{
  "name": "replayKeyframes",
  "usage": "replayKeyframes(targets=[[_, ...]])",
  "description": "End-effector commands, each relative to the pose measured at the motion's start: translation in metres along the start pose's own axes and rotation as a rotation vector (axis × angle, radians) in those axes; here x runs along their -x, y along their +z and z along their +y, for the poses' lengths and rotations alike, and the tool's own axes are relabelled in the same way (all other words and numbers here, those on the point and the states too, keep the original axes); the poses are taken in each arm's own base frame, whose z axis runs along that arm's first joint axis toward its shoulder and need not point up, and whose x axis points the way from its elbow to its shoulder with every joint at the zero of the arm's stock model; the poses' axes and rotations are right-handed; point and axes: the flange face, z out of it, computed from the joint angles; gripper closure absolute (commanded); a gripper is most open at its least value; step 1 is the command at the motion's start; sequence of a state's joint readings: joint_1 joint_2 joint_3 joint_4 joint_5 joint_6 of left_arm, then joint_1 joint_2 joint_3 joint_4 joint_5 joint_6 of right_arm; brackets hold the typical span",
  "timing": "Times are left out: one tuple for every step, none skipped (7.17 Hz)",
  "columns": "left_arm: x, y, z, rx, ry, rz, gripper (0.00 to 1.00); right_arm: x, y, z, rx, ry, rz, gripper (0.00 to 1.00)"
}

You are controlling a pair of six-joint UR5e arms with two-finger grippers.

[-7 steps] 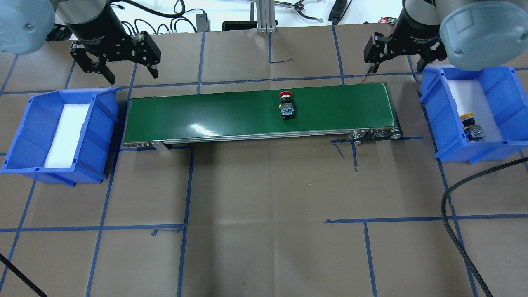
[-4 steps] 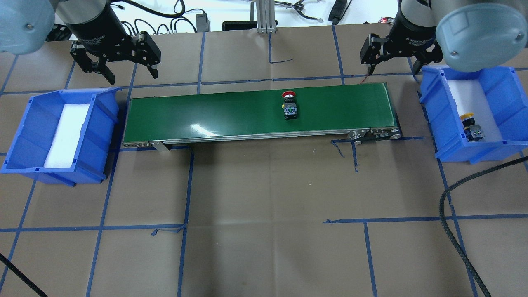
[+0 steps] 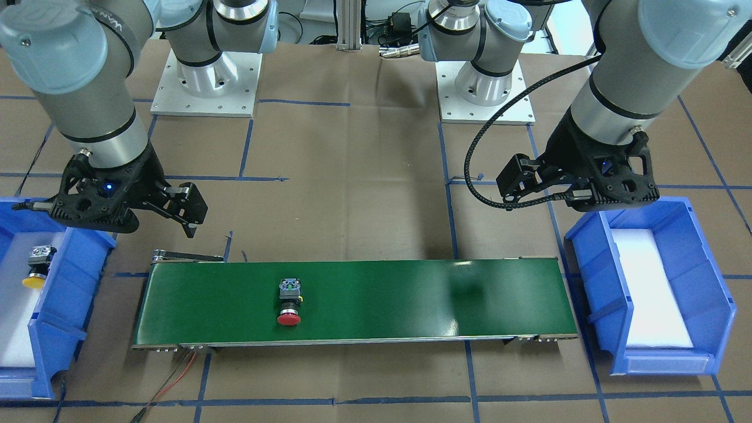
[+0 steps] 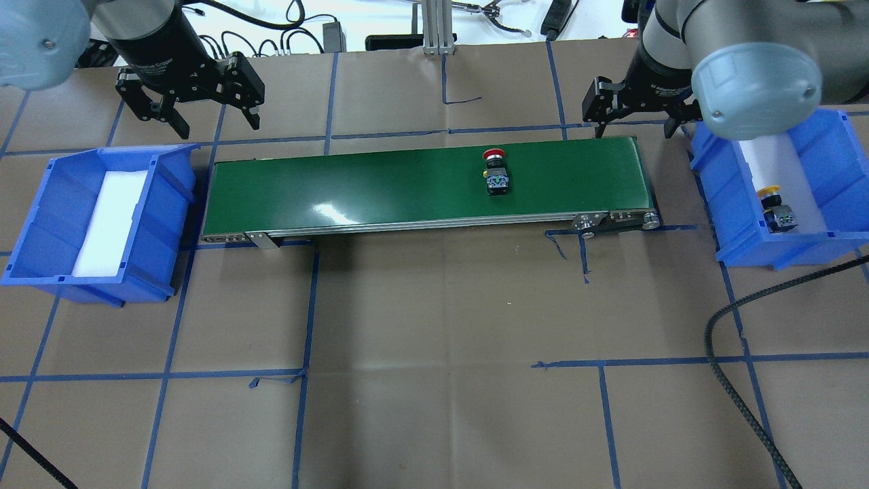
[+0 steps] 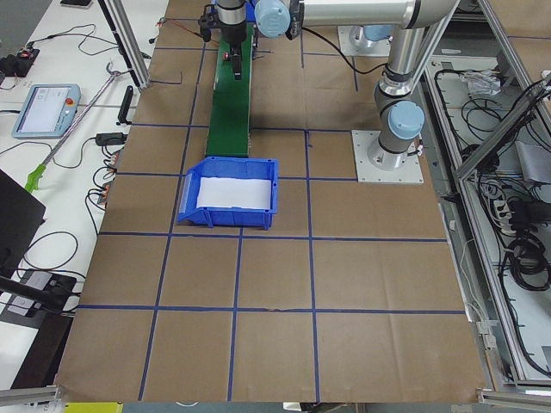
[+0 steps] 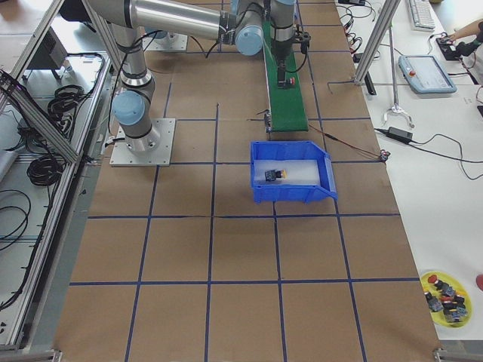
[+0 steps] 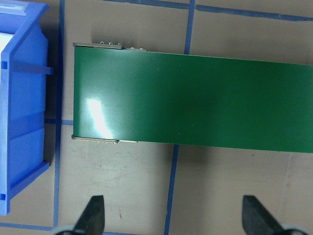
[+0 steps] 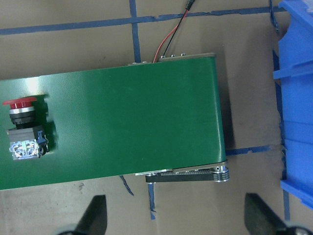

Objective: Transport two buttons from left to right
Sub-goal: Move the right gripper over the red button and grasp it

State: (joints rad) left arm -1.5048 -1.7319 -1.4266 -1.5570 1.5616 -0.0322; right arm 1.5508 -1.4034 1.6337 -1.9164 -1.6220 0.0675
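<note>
The red-capped button (image 4: 496, 174) lies on its side on the green conveyor belt (image 4: 380, 190), right of the middle; it also shows in the front view (image 3: 289, 302) and at the left edge of the right wrist view (image 8: 22, 128). The yellow-capped button (image 4: 776, 207) lies in the right blue bin (image 4: 835, 156). My right gripper (image 4: 636, 125) is open and empty, above the far side of the belt's right end. My left gripper (image 4: 217, 122) is open and empty, beyond the belt's left end near the left blue bin (image 4: 41, 224), which holds only white foam.
A black cable (image 4: 733, 380) curves over the table at the front right. A red and black wire (image 8: 171, 36) leaves the belt's right end. A yellow plate (image 6: 445, 290) with several spare buttons sits off the table. Blue tape lines cross the brown paper.
The red button has moved to the right along the belt. My right gripper has moved down, above the far side of the belt's right end. The left arm has not moved.
</note>
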Motion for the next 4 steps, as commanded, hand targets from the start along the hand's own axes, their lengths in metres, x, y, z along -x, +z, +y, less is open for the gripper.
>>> replayKeyframes(targets=[[0.0,0.0,0.0,0.0,0.0,0.0,0.0,0.002,0.03,-0.01,-0.006,-0.001,-0.001,0.01],[0.0,0.0,0.0,0.0,0.0,0.0,0.01,0.004,0.049,-0.017,-0.007,-0.001,-0.003,0.01],[0.0,0.0,0.0,0.0,0.0,0.0,0.0,0.006,0.065,-0.021,0.003,-0.003,-0.005,0.01],[0.0,0.0,0.0,0.0,0.0,0.0,0.01,0.012,0.073,-0.025,0.005,-0.002,-0.054,0.01]])
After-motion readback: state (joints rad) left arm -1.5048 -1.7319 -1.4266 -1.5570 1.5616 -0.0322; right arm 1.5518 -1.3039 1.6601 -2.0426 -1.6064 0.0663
